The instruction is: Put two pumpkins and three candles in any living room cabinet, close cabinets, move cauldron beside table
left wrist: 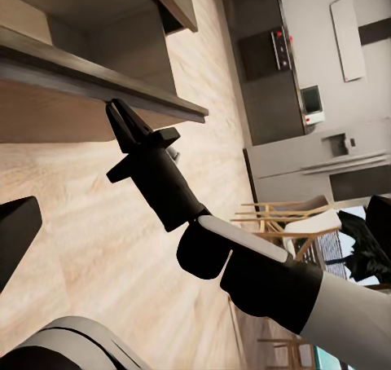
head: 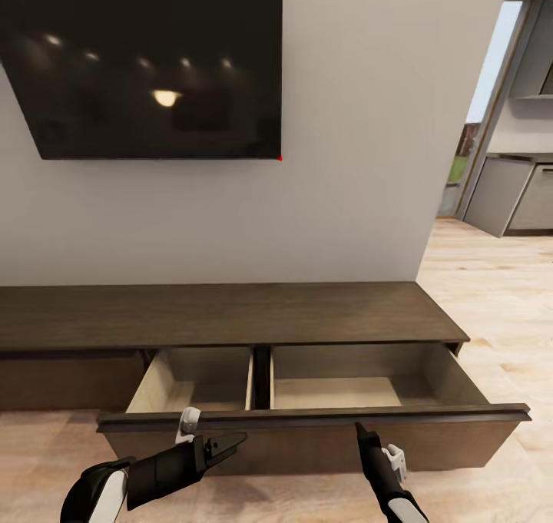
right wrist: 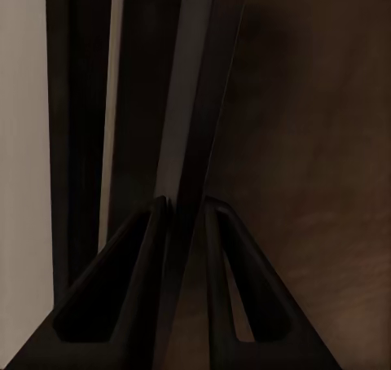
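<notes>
I go left to right. My left end effector (head: 230, 441) hangs low in front of the drawer front (head: 307, 431) of the cabinet (head: 223, 312), its fingers lying close together and pointing rightward along the panel. I see nothing between them, but I cannot tell whether they touch the wood or stand just off it.

The open drawer has two pale compartments, the left compartment (head: 192, 381) and the right compartment (head: 361, 377). Both look empty as far as I can see past the front panel. The panel's long axis runs left to right across my head view.

My right end effector (head: 359, 429) stands tip up at the top lip of the drawer front, below the right compartment. In the right wrist view its fingers (right wrist: 224, 280) straddle the panel's thin edge with a narrow gap either side. I judge it nearly closed around the lip, though firm contact is not certain.

The deciding relation: the drawer travels straight away from me into the cabinet body, across the panel's long axis. The right arm is the one engaged with the lip.
</notes>
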Robot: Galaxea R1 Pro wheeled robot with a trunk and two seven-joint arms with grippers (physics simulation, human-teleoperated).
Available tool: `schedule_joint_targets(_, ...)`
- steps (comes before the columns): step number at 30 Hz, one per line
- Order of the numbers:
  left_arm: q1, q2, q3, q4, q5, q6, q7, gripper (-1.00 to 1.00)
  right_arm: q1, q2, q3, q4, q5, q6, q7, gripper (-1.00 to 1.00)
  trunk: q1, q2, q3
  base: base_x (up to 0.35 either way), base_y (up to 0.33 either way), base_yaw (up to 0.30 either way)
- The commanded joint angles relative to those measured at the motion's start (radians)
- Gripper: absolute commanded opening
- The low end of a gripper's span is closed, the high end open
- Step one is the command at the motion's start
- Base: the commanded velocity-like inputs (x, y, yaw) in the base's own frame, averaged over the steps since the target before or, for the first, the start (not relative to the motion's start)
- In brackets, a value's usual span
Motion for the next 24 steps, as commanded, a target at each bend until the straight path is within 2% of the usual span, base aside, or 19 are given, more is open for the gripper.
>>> schedule_joint_targets(1, -0.001, 0.000, 0.001, 0.000, -0.003, 0.003, -0.005, 1.00, 0.000, 0.001, 0.009, 0.001, -0.004, 0.004, 0.008, -1.00, 0.000, 0.000, -0.001, -0.031, 0.000, 0.000)
schedule_joint_targets(24, -0.001, 0.000, 0.001, 0.000, -0.002, 0.004, -0.005, 1.00, 0.000, 0.000, 0.009, 0.001, -0.004, 0.004, 0.008, -1.00, 0.000, 0.000, -0.001, -0.061, 0.000, 0.000)
